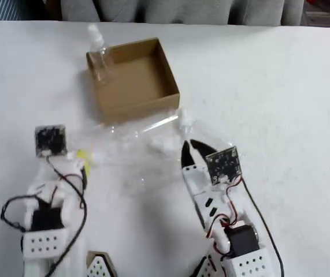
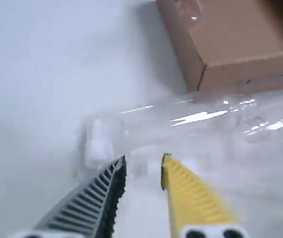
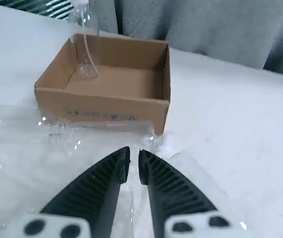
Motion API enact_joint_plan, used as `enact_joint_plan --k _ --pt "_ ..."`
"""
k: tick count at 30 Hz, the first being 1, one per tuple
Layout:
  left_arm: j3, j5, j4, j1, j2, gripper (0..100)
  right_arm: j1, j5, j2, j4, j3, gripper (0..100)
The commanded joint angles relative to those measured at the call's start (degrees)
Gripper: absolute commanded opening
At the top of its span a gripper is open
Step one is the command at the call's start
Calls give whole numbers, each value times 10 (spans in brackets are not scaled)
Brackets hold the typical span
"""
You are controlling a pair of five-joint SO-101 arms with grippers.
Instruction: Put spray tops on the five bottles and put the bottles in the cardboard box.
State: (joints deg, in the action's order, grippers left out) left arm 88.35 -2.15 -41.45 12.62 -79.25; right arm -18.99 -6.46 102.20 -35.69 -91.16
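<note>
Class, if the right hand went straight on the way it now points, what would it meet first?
Probably the clear bottle lying just ahead of the right hand; behind it, the cardboard box. Depth is unclear.

Small print on front wall of cardboard box (image 3: 101, 113), too blurred to read

White table (image 1: 280, 86): flat work surface. Grey curtain (image 1: 211, 10): hangs in folds just behind the table's far edge. Striped panel (image 1: 0, 8): behind the table's far left corner. Red object (image 1: 326, 4): behind the table's far right corner, beside the curtain.
</note>
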Motion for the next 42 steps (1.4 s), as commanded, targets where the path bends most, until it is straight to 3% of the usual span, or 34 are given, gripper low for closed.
enact_joint_plan --k 1,6,15,22,30,42 --pt "74 6 -8 71 -160 132 12 -23 -50 43 67 15" --pt "86 6 -94 98 -268 132 11 -26 -235 108 150 16" --pt "87 7 -98 82 -241 132 13 -28 -625 124 381 18" --pt "87 7 -98 82 -240 132 13 -27 -845 124 544 19" --pt "87 7 -97 81 -239 132 25 -25 -1007 124 685 157" --pt "87 8 -97 70 -239 132 42 -24 -1158 129 808 112"
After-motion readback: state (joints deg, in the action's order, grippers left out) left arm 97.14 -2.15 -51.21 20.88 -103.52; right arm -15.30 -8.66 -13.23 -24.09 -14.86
